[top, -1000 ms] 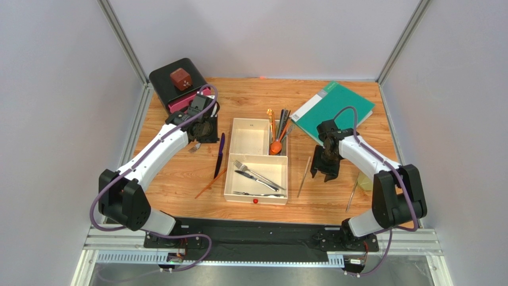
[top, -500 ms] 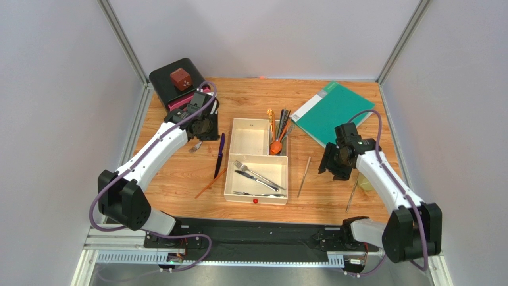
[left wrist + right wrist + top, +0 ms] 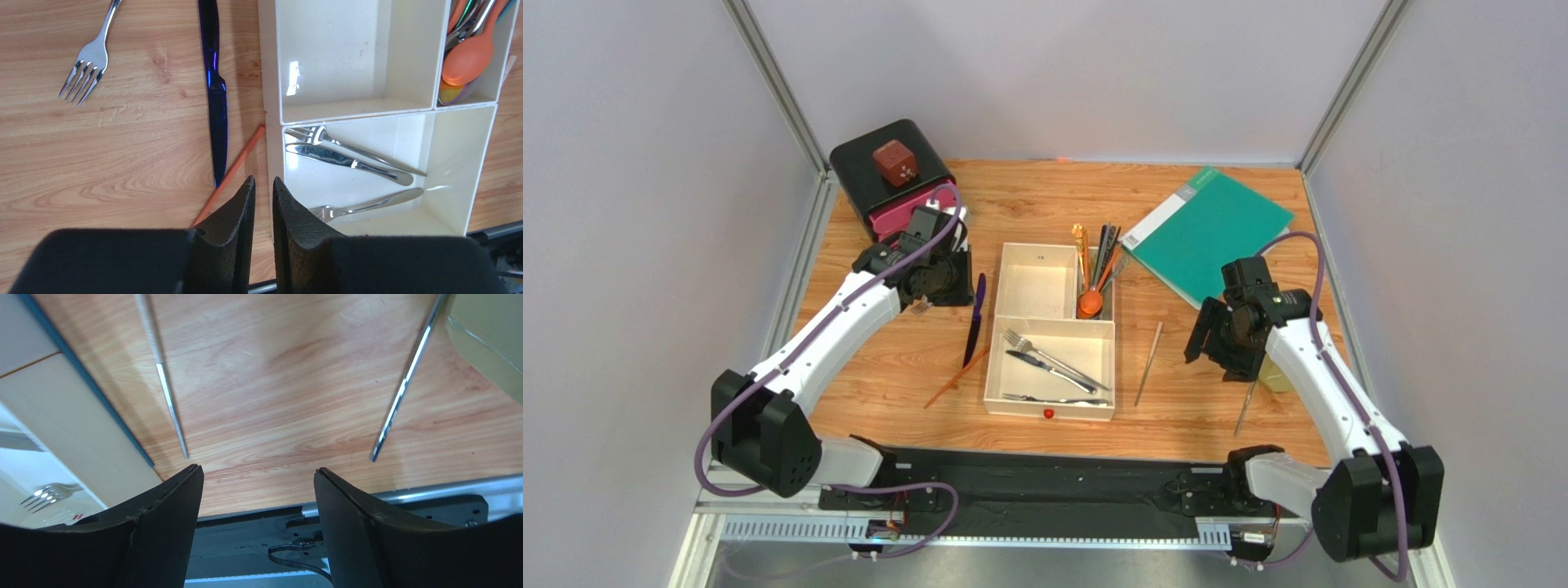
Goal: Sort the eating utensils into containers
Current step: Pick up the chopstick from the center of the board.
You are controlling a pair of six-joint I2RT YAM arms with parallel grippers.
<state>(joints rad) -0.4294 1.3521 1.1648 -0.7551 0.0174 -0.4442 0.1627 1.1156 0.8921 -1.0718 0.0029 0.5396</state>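
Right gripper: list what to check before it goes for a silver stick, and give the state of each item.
1. Right gripper open: ok.
2. Nothing between its fingers: ok.
3. A stick centred in the gap: not ok. The left stick and the right stick both lie to the sides of it.
4. Right stick apart from the cup: cannot tell.
5. Room in the tray: ok, one small compartment holds nothing.
6. Left gripper out of the way: ok, it is on the other side of the tray.
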